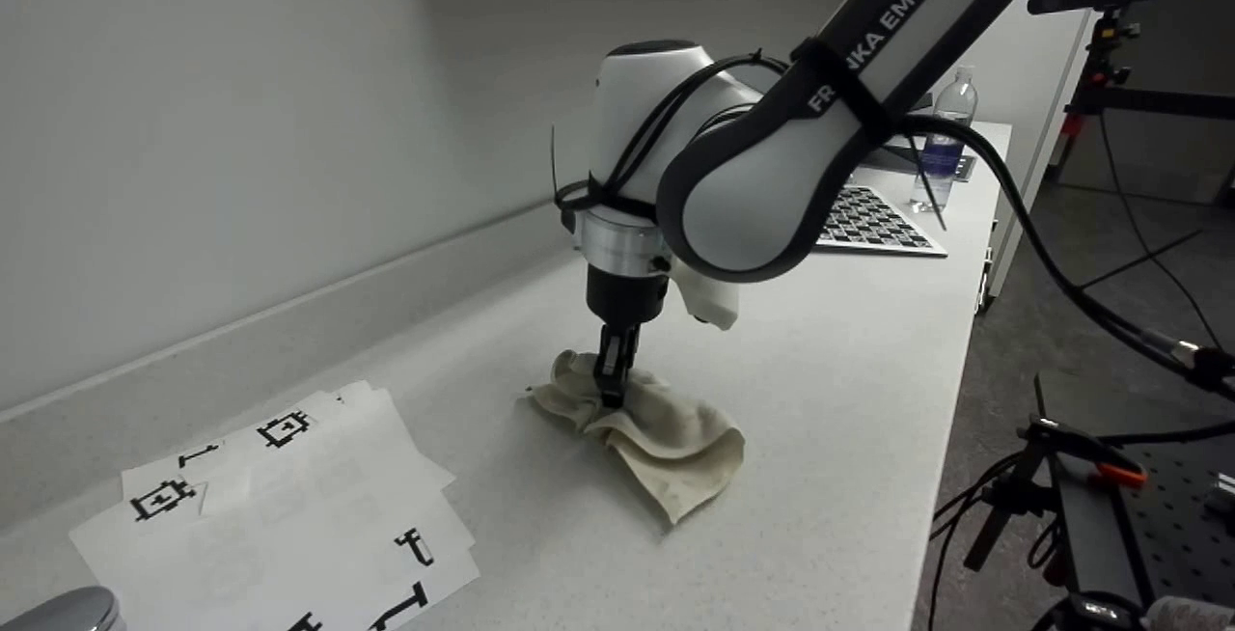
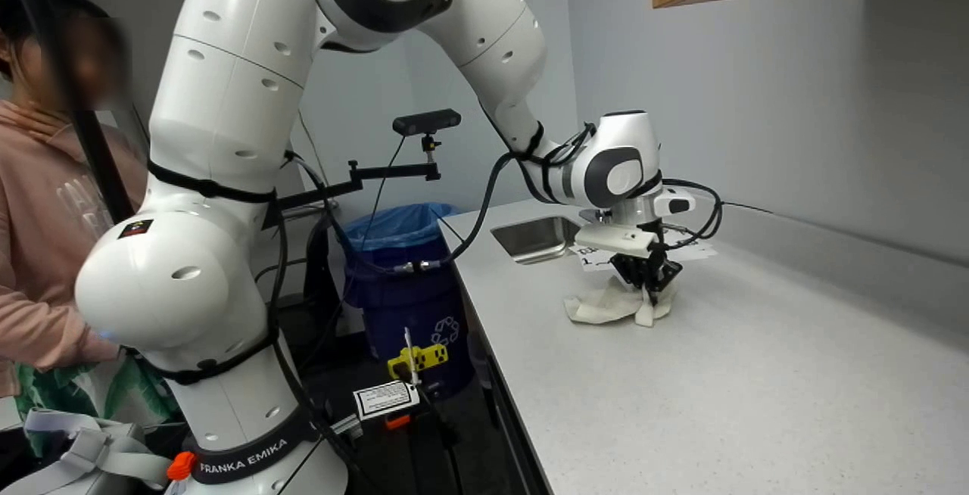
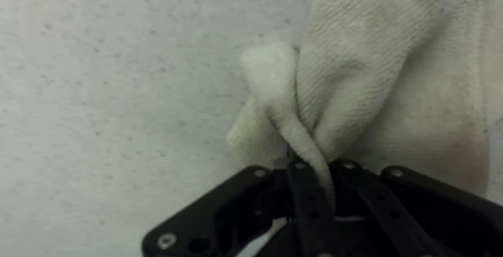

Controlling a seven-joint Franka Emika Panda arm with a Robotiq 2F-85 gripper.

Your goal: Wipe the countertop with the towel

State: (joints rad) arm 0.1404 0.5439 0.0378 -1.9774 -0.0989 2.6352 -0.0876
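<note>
Nearest to us in an exterior view, a rounded metal thing (image 1: 72, 612) is poking into the lower corner, too cut off for us to name. Just beyond it we are seeing overlapping white paper sheets (image 1: 309, 515) lying flat on the pale, speckled worktop (image 1: 801, 399), black drawn marks showing near their edges.

Farther along, apart from those sheets, the beige towel (image 1: 690, 433) is lying rumpled on the worktop, one pointed corner facing our way. The claw (image 1: 613, 395) is pointing down into it and gripping it: in the wrist view we are seeing its black fingers (image 3: 310, 206) pinching a narrow fold, while most of the cloth is lying out to one side.

In both exterior views the arm (image 1: 743, 206) is reaching in over the worktop. Past it, partly hiding behind it, a black-and-white checkered board (image 1: 873, 223) is lying flat. Near that board, a clear bottle (image 1: 938, 160) with a blue label is standing upright. Farthest off, a pale panel (image 1: 1042, 47) is rising behind the worktop's end.
</note>
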